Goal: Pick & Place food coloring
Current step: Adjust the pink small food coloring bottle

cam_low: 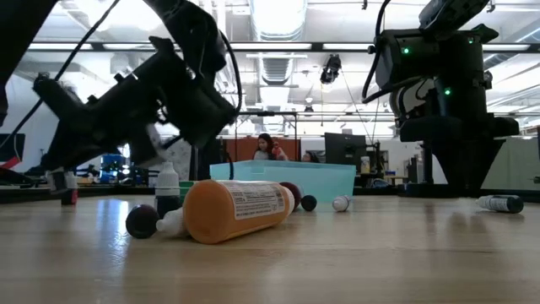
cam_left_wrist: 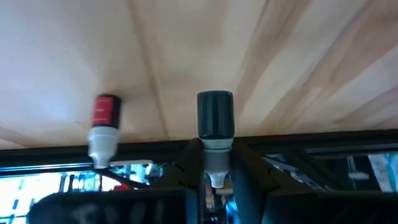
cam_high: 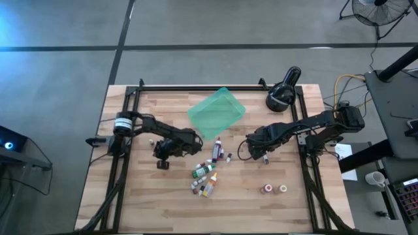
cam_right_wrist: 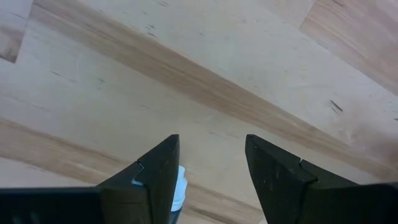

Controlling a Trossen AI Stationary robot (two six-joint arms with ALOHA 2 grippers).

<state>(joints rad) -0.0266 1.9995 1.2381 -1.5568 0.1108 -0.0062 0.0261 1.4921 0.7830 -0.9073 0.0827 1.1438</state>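
the food coloring bottles [cam_high: 208, 173] lie mostly in a loose cluster at the middle of the bench [cam_high: 144, 202], just in front of the teal tray [cam_high: 217, 112]. two more [cam_high: 274, 188] stand on their own toward the right front, and one small bottle [cam_high: 266, 158] sits just beside the right hand [cam_high: 251, 148].

from above the bottles are tiny flecks of colour. the low view shows their shape: an orange one [cam_low: 232, 209] lies on its side, a round plastic body with a printed label, next to a dark round cap [cam_low: 141, 221] and an upright dark bottle [cam_low: 167, 192].

the left hand [cam_high: 163, 156] is low over the bench, left of the cluster. its wrist view shows its fingers clamped on the white neck of a dark-bodied bottle [cam_left_wrist: 215, 127], with a red-labelled bottle [cam_left_wrist: 104, 127] standing beside it on the pale, grained wood.

the right hand's fingers [cam_right_wrist: 160, 171] stand apart over bare wood in its wrist view, a white cap [cam_right_wrist: 181, 186] showing at the edge of one.

a black round lamp-like device [cam_high: 283, 93] rests at the back right corner, beyond the translucent tray with its rounded corners.
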